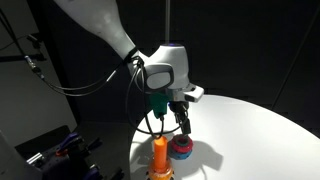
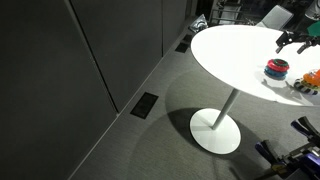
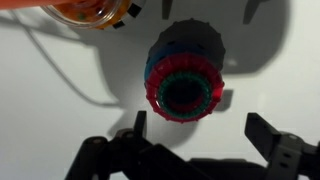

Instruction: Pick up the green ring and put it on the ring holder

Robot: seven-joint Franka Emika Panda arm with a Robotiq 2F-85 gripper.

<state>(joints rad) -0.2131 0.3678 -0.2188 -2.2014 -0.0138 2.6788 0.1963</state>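
The green ring (image 3: 184, 92) lies on top of a low red-and-blue ring stack (image 3: 185, 62) on the white round table (image 3: 60, 110). The stack also shows in both exterior views (image 1: 181, 149) (image 2: 276, 70). My gripper (image 3: 200, 138) is open and empty, its fingers hanging just above and to one side of the stack; it also shows in both exterior views (image 1: 182, 122) (image 2: 297, 40). The ring holder, an orange peg (image 1: 161, 152) on a yellowish base, stands next to the stack; the wrist view shows its base at the top edge (image 3: 88, 12).
The table edge (image 2: 215, 70) drops to a grey floor. Dark wall panels stand behind. Cables (image 1: 90, 85) hang from the arm. Equipment sits on the floor beside the table (image 1: 60, 150).
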